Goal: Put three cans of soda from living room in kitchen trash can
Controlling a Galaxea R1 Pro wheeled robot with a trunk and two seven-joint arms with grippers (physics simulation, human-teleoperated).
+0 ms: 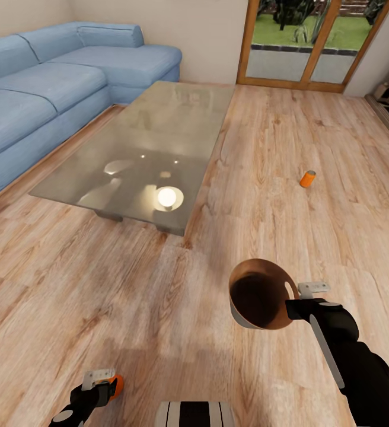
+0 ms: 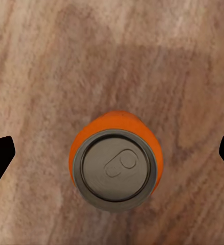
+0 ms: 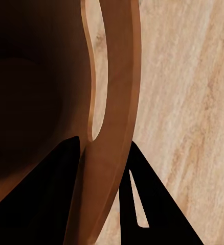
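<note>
Soda can [image 2: 116, 167], orange, light and slippery-looking, stands between the left tool's [image 1: 102, 384] spread fingers; grip its sides. Right tool [image 1: 301, 299] is clamped on the bin's [image 1: 260, 295] rim.

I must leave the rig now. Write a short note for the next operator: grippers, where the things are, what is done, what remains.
Left gripper: open, over an upright orange can on the wood floor, not gripped yet.
Right gripper: shut on the rim of the bin, held off the floor and tilted with its opening toward the camera.
Second orange can: on the floor to the right of the glass table.
Done: bin picked up. I see no can inside it, though its bottom is dark.
Left: grasp the near can, drop it in, then the far one. Blue can not located.
</note>
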